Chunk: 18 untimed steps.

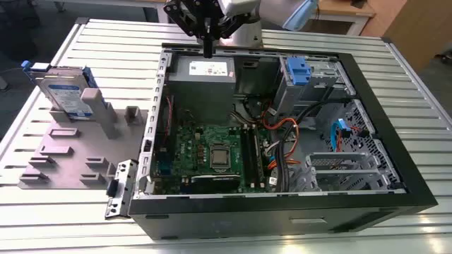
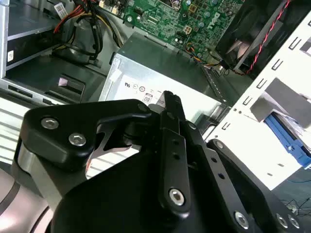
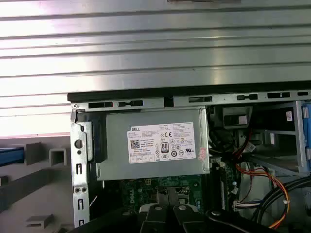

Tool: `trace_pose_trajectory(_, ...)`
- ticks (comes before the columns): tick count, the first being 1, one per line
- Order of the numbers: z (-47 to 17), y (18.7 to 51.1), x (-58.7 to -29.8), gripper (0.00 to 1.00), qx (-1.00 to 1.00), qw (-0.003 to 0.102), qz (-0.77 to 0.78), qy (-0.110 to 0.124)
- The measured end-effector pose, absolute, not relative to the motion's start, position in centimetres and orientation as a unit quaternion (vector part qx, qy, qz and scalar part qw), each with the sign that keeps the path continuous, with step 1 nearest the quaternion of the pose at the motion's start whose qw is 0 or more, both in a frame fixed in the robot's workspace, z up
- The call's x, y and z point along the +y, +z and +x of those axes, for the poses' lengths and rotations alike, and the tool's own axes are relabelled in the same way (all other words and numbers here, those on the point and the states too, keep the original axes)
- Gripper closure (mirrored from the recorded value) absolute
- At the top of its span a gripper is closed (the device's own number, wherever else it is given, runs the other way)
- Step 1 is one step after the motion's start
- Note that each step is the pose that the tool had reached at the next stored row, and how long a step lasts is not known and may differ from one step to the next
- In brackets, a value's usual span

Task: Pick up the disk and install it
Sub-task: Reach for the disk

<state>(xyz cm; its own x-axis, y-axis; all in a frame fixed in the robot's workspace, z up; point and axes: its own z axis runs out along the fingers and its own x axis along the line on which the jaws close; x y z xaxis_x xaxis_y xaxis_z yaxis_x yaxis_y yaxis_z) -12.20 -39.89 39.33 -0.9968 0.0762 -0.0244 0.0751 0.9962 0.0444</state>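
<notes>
The claw (image 1: 208, 52) hangs over the far edge of the open case (image 1: 282, 222). Its fingers (image 2: 171, 104) look pressed together with nothing between them, though the second wrist view sees them at too steep an angle to be sure.

Directly beneath the claw lies the grey power supply (image 1: 205, 71) with its white sticker. In both wrist views the supply (image 3: 155, 145) sits just inside the case wall. Beyond it, further from the claw, is the green motherboard (image 1: 211, 153). Orange and black cables (image 1: 282, 127) are bunched beside the board. To the exterior view's right of the claw, near the same far wall, a blue latch (image 1: 298, 71) sits on a grey metal cage. In the second wrist view a black fan (image 2: 252, 29) with red wires shows past the supply.

The disk (image 1: 65, 92) is well apart from the claw, outside the case to the exterior view's left. It stands on edge among grey posts on a mauve plate (image 1: 56, 153), label facing out, with nothing touching it. The case's side wall lies between it and the claw. A loose metal bracket (image 1: 120, 188) leans at the case's near corner.

Everything rests on a slatted aluminium tabletop (image 1: 424, 121). Behind it are pale wooden furniture (image 1: 403, 21) and dark floor.
</notes>
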Motion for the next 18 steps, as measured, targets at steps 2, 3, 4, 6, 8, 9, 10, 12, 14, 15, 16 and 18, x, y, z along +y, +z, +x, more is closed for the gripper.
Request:
trace_pose_trajectory(2, -12.20, 39.33, -39.89, 0.89, 0.999, 0.013, 0.038, 0.022)
trace_pose_trajectory(3, -12.20, 39.33, -39.89, 0.89, 0.999, 0.013, 0.038, 0.022)
trace_pose_trajectory(4, -12.21, 39.33, -39.89, 0.89, 0.999, 0.013, 0.038, 0.022)
trace_pose_trajectory(6, -12.26, 39.33, -39.89, 0.89, 0.999, 0.013, 0.038, 0.022)
trace_pose_trajectory(8, -12.33, 39.33, -39.89, 0.89, 0.999, 0.013, 0.038, 0.022)
trace_pose_trajectory(9, -12.36, 39.33, -39.89, 0.89, 0.999, 0.013, 0.038, 0.022)
trace_pose_trajectory(10, -12.41, 39.33, -39.89, 0.89, 0.999, 0.013, 0.038, 0.022)
trace_pose_trajectory(12, -12.50, 39.33, -39.89, 0.89, 0.999, 0.013, 0.038, 0.022)
trace_pose_trajectory(14, -12.57, 39.33, -39.89, 0.89, 0.999, 0.013, 0.038, 0.022)
trace_pose_trajectory(15, -12.58, 39.33, -39.89, 0.89, 0.999, 0.013, 0.038, 0.022)
trace_pose_trajectory(16, -12.61, 39.33, -39.89, 0.89, 0.999, 0.013, 0.038, 0.022)
trace_pose_trajectory(18, -12.66, 39.33, -39.89, 0.89, 0.999, 0.013, 0.038, 0.022)
